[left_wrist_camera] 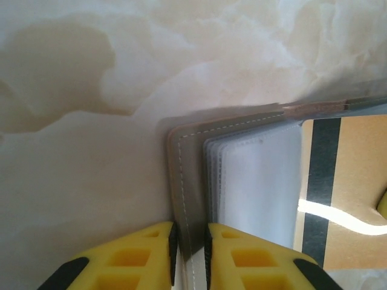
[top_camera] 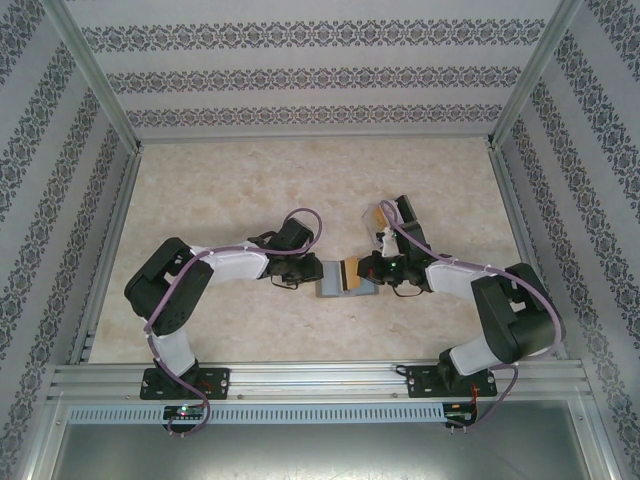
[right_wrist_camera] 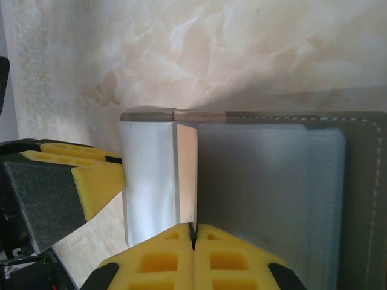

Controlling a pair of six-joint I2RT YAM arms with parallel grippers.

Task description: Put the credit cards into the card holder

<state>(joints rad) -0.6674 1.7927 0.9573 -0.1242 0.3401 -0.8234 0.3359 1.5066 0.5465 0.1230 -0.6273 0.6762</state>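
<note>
— Where's the tan black-striped credit card [left_wrist_camera: 354, 175]?
— Centre of the top view, over the flat grey folding card holder [top_camera: 328, 286]. The right pincer [right_wrist_camera: 193, 238] is closed on it, and the clear sleeves lie to its left.
— Left pincer [left_wrist_camera: 190, 254]?
— Narrow, closing on the holder's cover edge.

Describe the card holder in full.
The card holder is a flat grey wallet, leather-like with pale stitching, lying open on the marbled table. Clear plastic sleeves fan up inside. The left gripper sits at its stitched edge, jaws slightly apart; it does not clamp the cover yet. The right gripper, shut, holds a tan card with a black stripe at the sleeves.
</note>
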